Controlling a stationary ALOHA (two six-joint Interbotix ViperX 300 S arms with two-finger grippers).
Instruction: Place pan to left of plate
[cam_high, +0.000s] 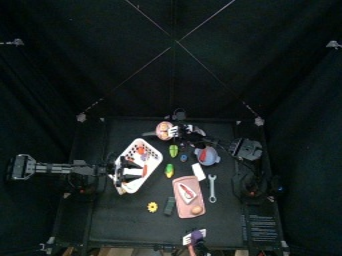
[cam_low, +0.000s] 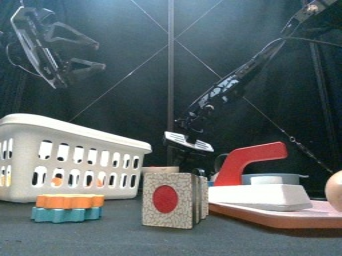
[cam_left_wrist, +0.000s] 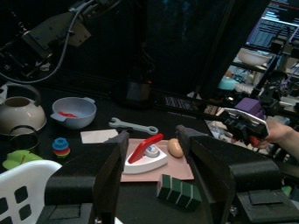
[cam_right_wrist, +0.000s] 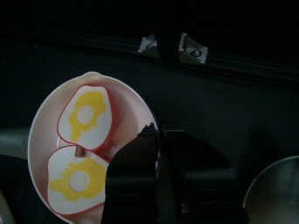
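Hanging over the counter's back edge, the right claw (cam_high: 179, 129) is apparently clamping the pan (cam_high: 166, 129) by its rim and should be moving it slowly, while the left claw (cam_left_wrist: 158, 144) is idling, jaws apart.

The left gripper (cam_left_wrist: 158, 175) is held raised, jaws spread wide. The right gripper (cam_right_wrist: 156, 166) is lowered, jaws nearly closed.

Two slim black jointed arms (cam_low: 234, 80), broad matte black fingers (cam_left_wrist: 107, 179), looping black cables.
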